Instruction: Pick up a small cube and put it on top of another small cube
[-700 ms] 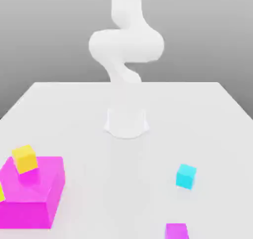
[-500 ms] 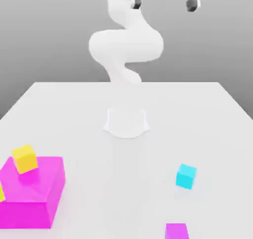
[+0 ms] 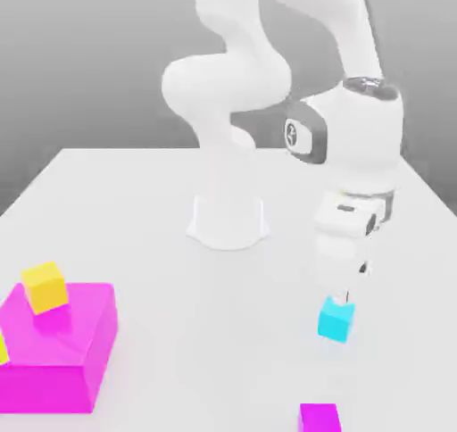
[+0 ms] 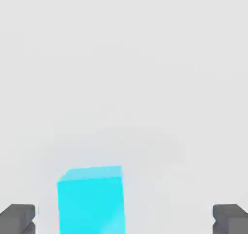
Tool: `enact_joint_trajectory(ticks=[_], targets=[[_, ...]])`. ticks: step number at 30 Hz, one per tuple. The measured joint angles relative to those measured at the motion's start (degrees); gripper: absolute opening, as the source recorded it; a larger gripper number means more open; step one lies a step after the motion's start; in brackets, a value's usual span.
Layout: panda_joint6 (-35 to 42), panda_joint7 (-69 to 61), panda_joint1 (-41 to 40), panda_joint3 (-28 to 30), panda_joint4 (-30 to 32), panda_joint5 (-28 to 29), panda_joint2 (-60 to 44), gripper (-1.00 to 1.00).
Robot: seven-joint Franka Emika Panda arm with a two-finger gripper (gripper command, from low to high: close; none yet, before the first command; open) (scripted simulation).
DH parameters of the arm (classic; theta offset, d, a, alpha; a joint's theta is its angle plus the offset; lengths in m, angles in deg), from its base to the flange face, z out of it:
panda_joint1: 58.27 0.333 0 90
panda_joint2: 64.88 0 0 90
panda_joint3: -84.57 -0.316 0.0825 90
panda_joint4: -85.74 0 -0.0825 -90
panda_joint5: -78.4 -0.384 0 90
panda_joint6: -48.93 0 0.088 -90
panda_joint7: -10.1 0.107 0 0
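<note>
You had the gripper [image 3: 346,289] pointing straight down over the white table [image 3: 143,198], its jaws spread wide and holding nothing. In the hand view the two dark fingertips [image 4: 17,217] stood far apart, and the cyan cube [image 4: 91,199] sat on the table between them, closer to one fingertip than to the other and touching neither. In the exterior view the cyan cube [image 3: 336,319] lay directly under the jaws, with the fingers just above its top face.

The yellow cube [image 3: 45,286] was well apart from the jaws, off toward the exterior view's left, resting slightly tilted on top of the big magenta block [image 3: 58,345]. A small magenta cube [image 3: 319,418] sat on the table near the jaws, just past the cyan cube toward the camera of the exterior view. The arm's round base [image 3: 229,220] stood behind the jaws, further back on the table.
</note>
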Motion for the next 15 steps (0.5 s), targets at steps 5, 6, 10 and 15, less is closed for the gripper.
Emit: enact_joint_trajectory(ticks=[5,6,10,15], targets=[[-8.4,2.1,3.2,3.8,-1.6,3.2,-10.4,0.00],[-9.7,2.2,3.7,4.4,-1.9,3.3,-12.1,-1.00],[-9.7,2.3,3.7,4.3,-1.9,3.4,-12.1,-1.00],[-7.4,1.9,3.0,3.6,-1.4,2.9,-9.2,-1.00]])
